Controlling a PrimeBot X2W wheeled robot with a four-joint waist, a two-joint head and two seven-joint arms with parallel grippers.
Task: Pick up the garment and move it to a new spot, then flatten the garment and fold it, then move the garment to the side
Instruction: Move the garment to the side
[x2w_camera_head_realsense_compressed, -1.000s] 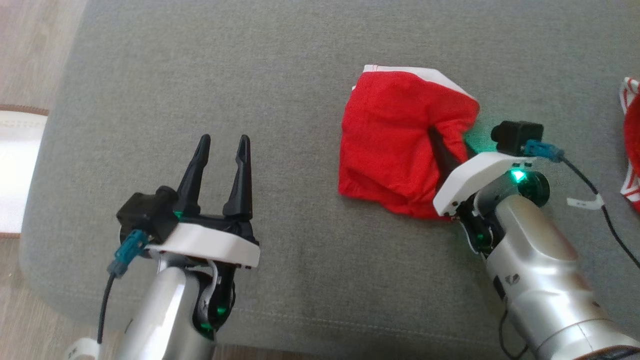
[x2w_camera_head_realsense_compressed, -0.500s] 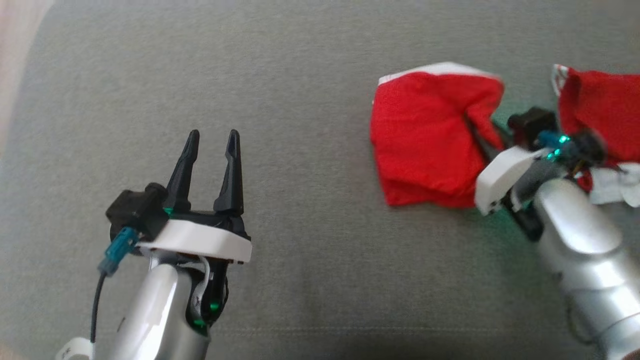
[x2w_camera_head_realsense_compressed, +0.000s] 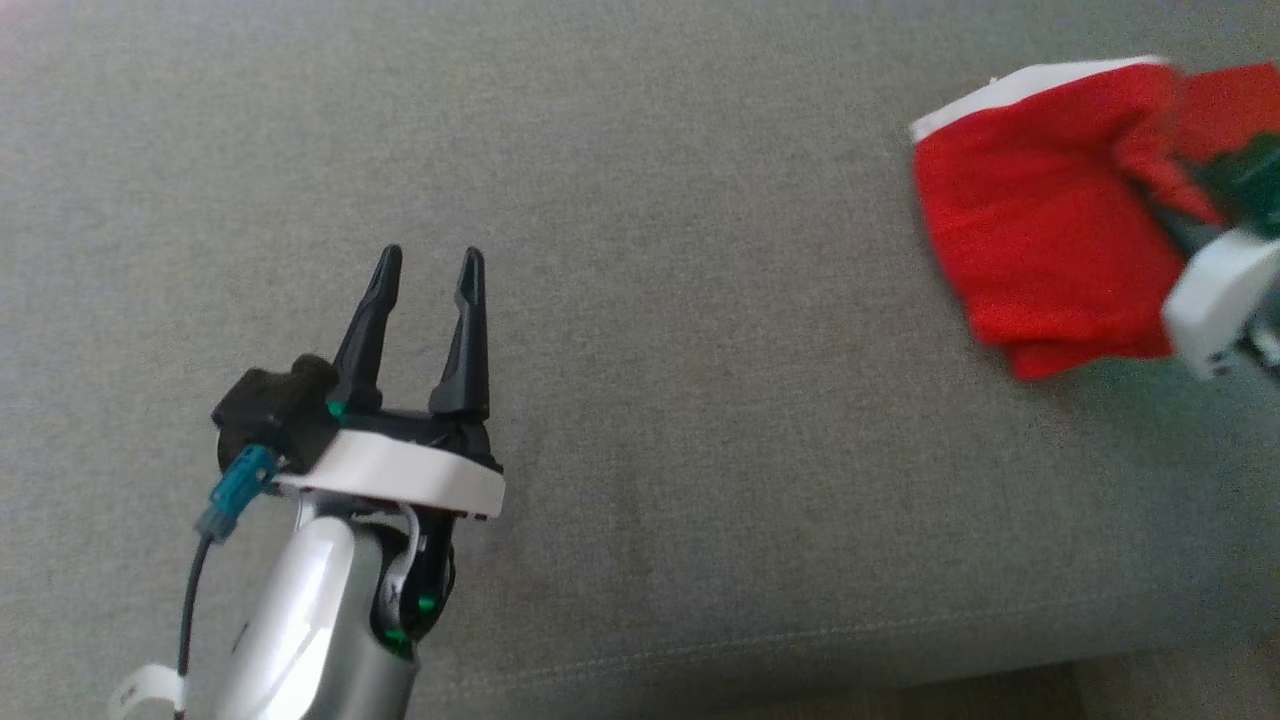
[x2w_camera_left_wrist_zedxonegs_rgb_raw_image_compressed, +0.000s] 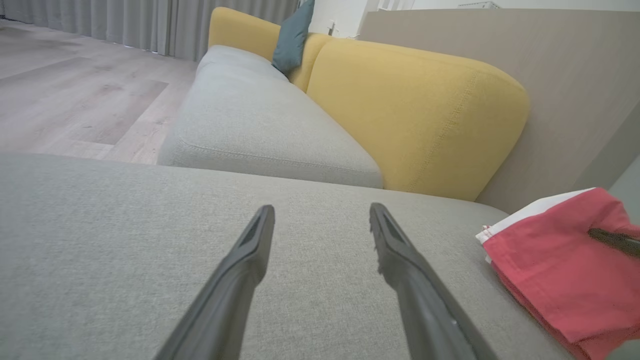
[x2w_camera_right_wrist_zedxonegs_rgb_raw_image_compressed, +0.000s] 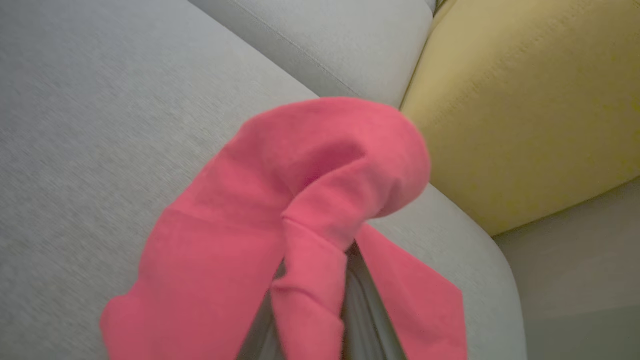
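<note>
The red garment (x2w_camera_head_realsense_compressed: 1040, 230) with a white band is held up above the far right of the grey cushion (x2w_camera_head_realsense_compressed: 640, 200). My right gripper (x2w_camera_head_realsense_compressed: 1175, 215) is shut on its right side, and the cloth hides the fingertips. In the right wrist view the garment (x2w_camera_right_wrist_zedxonegs_rgb_raw_image_compressed: 300, 200) drapes over those fingers and is lifted into a hump. In the left wrist view the garment (x2w_camera_left_wrist_zedxonegs_rgb_raw_image_compressed: 560, 280) sits at the lower right with a dark finger of the right gripper (x2w_camera_left_wrist_zedxonegs_rgb_raw_image_compressed: 615, 240) pressed into it. My left gripper (x2w_camera_head_realsense_compressed: 428, 262) hovers open over bare cushion at the lower left, far from the cloth, holding nothing (x2w_camera_left_wrist_zedxonegs_rgb_raw_image_compressed: 320, 212).
The cushion's front edge (x2w_camera_head_realsense_compressed: 800, 680) runs along the bottom of the head view. A yellow backrest (x2w_camera_left_wrist_zedxonegs_rgb_raw_image_compressed: 415, 110) and a teal pillow (x2w_camera_left_wrist_zedxonegs_rgb_raw_image_compressed: 292, 35) stand behind a second grey seat (x2w_camera_left_wrist_zedxonegs_rgb_raw_image_compressed: 260, 125). Wooden floor (x2w_camera_left_wrist_zedxonegs_rgb_raw_image_compressed: 65, 85) lies beyond. More blurred red cloth (x2w_camera_head_realsense_compressed: 1235, 90) touches the top right edge.
The head camera has swung, shifting the whole picture. My right gripper has lifted the garment and carried it rightward, farther from the left gripper. The left gripper stays open but has moved a little.
</note>
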